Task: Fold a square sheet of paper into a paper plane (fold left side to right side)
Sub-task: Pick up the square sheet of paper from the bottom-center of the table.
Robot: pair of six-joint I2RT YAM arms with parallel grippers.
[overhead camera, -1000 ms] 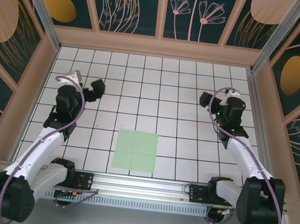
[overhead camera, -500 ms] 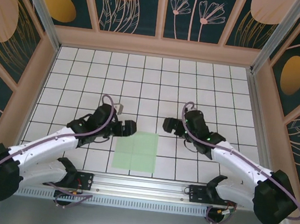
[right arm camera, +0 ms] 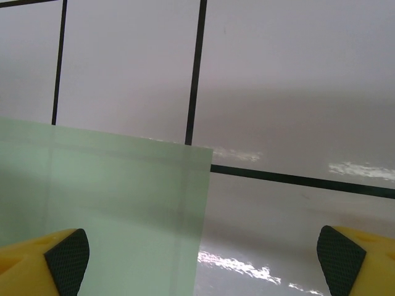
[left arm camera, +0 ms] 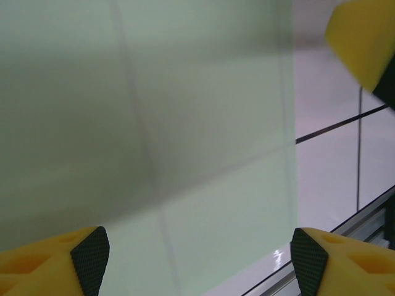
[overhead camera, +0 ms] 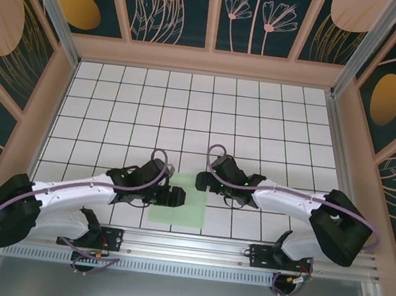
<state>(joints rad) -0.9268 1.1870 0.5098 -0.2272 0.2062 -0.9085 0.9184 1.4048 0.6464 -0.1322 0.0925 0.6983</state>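
The square sheet of paper (overhead camera: pixel 180 215) is pale mint green and lies flat on the white grid table (overhead camera: pixel 188 110), near the front edge. My left gripper (overhead camera: pixel 175 197) hovers open over its left half. In the left wrist view the sheet (left arm camera: pixel 185 123) with grid lines showing faintly through lies below the open left gripper (left arm camera: pixel 199 262). My right gripper (overhead camera: pixel 203 181) is open above the sheet's far right corner. In the right wrist view that corner (right arm camera: pixel 123 203) lies under the right gripper (right arm camera: pixel 203 262). Neither gripper holds anything. The paper plane is not folded yet.
A metal rail (overhead camera: pixel 185 245) with both arm bases runs along the near edge, close in front of the sheet. Tan frame walls (overhead camera: pixel 209 62) enclose the table. A yellow finger of the other gripper (left arm camera: pixel 364 37) shows at the top right of the left wrist view.
Both arms swung in from the table's sides and reached down to the sheet, the left onto its left half, the right to its far right corner. The sheet has not moved.
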